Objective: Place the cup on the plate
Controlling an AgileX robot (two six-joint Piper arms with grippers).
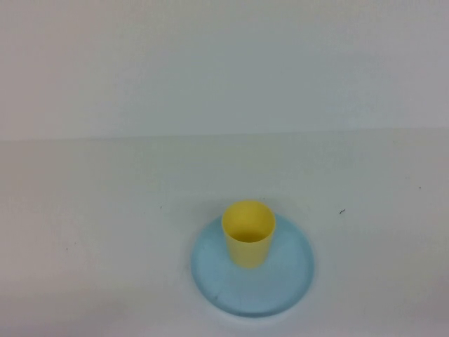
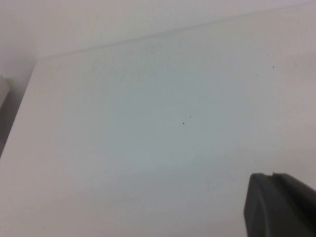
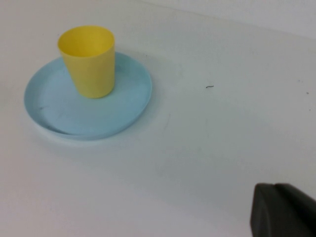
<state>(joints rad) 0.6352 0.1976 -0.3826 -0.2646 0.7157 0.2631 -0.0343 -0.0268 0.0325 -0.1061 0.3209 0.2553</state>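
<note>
the cup (image 1: 248, 242) stands upright on the plate (image 1: 280, 288), mouth up, set toward the plate's far side so that a broad crescent of blue stays bare on the near side. in the right wrist view the cup (image 3: 90, 61) sits well inside the rim, and the plate (image 3: 118, 111) lies flat on the tabletop (image 1: 105, 210). the plate rests well in from the near edge of the tabletop, a little right of its middle; bare tabletop stretches on in front of its near rim.

around the plate the white surface is open on the left, on the right and all the way to the far edge, where the tabletop meets the pale wall. a few small dark specks mark the surface to the right of the plate.

neither arm shows in the high view. the right gripper (image 3: 284, 211) appears as a dark tip in its own wrist view, clenched with nothing in it, well apart from the plate and cup. the left gripper (image 2: 279, 205) is likewise clenched and empty, over bare tabletop well short of the far edge.
</note>
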